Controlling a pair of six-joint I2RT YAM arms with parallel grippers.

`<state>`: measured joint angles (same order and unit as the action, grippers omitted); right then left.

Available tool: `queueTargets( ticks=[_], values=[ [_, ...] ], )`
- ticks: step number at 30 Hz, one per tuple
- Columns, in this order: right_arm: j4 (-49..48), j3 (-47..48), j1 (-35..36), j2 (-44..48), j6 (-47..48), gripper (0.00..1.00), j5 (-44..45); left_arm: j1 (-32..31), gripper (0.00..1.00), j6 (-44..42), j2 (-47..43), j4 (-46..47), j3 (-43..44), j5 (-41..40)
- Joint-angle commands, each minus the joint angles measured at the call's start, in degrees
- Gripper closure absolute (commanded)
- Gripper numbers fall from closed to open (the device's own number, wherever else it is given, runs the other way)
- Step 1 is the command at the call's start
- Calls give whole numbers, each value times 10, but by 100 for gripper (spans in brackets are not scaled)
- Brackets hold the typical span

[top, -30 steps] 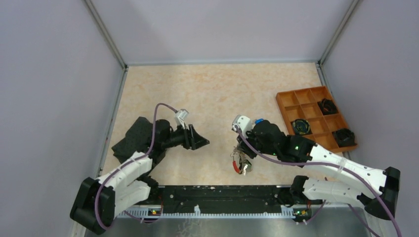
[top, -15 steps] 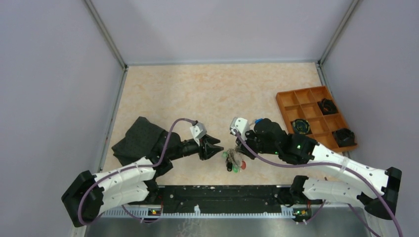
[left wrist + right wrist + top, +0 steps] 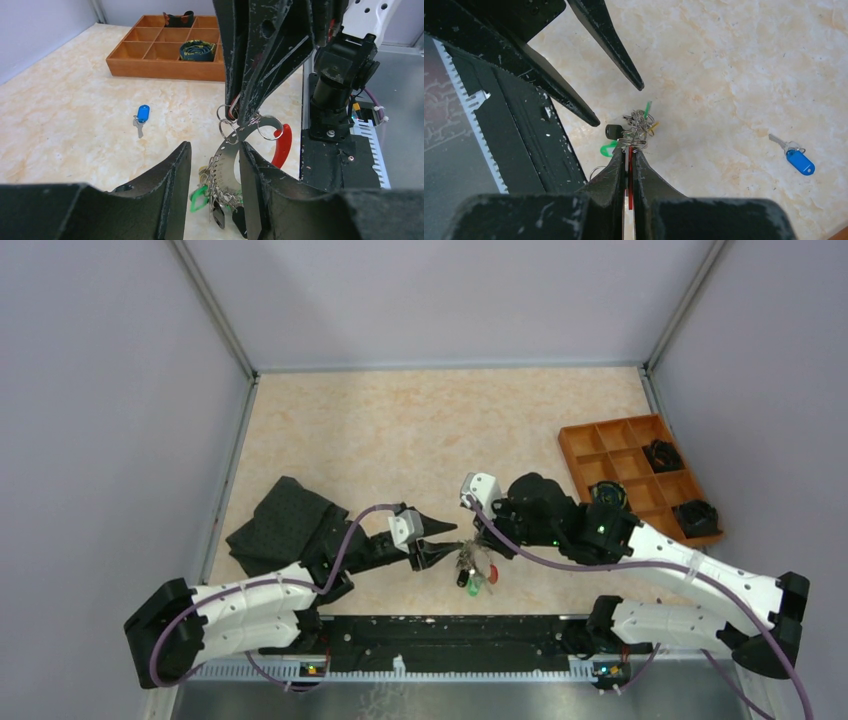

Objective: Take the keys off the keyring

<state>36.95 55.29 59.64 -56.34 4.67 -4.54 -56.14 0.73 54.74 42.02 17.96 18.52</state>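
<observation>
1. One blue key (image 3: 143,113) is off already, lying alone on the bench (image 3: 70,105).
2. The other keys (image 3: 215,202) dangle from the keyring (image 3: 227,156), clamped in the right hand (image 3: 628,150).
3. Left hand (image 3: 215,146) has its jaws apart just short of the ring, gripping nothing.

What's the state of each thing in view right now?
keyring, hanging from the right gripper
right gripper, shut on the keyring
left gripper, open, beside the keyring
keys, bunched, dangling on the keyring
blue key, off the keyring, lying loose
tray, three compartments occupied
</observation>
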Motion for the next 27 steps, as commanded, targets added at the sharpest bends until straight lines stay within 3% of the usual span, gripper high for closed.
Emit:
queueTargets(
  ticks=[1, 27],
  values=[
    [-8, 45, 8, -3, -10, 100, 12, -13, 54, -37, 2, 48, -4, -3],
    [-11, 71, 18, -35, -29, 100, 12, -42, 60, -37, 80, 99, 30, -25]
  ],
)
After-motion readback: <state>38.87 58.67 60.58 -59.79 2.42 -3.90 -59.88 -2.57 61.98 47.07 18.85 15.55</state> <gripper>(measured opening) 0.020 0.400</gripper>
